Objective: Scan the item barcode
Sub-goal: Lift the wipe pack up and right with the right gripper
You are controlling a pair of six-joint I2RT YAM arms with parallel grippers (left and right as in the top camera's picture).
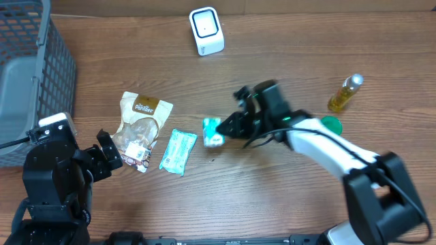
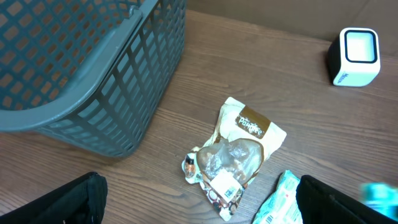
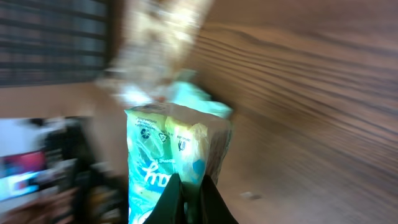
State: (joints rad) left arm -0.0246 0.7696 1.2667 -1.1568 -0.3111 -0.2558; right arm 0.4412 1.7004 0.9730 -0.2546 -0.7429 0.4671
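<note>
From above, the right gripper (image 1: 224, 128) is pinching a small green pack (image 1: 212, 132) near the middle of the bench (image 1: 272, 197). Its fingers are pressed tight on the pack's edge. I think the step in hand is picking up the thing to scan. The scanner (image 1: 206, 30) is sitting at the far edge, well apart from the pack. Next, the arm needs to carry the pack up to the scanner and turn the barcode side toward its window. I cannot see where the barcode is. The left gripper (image 1: 109, 155) is waiting with its fingers spread wide, holding nothing, beside a snack bag (image 1: 142, 122). A wipes pack (image 1: 178, 151) is lying between the snack bag and the green pack. The basket (image 1: 34, 68) is standing at the left edge, and nothing is showing inside it.

From the left wrist, the basket is looking bare in the part that shows. The snack bag is lying flat on the bench just beside it.

From the right wrist, the green pack is sticking up from between the two closed fingers. The picture is blurry, so I cannot tell whether the pack is off the bench.
</note>
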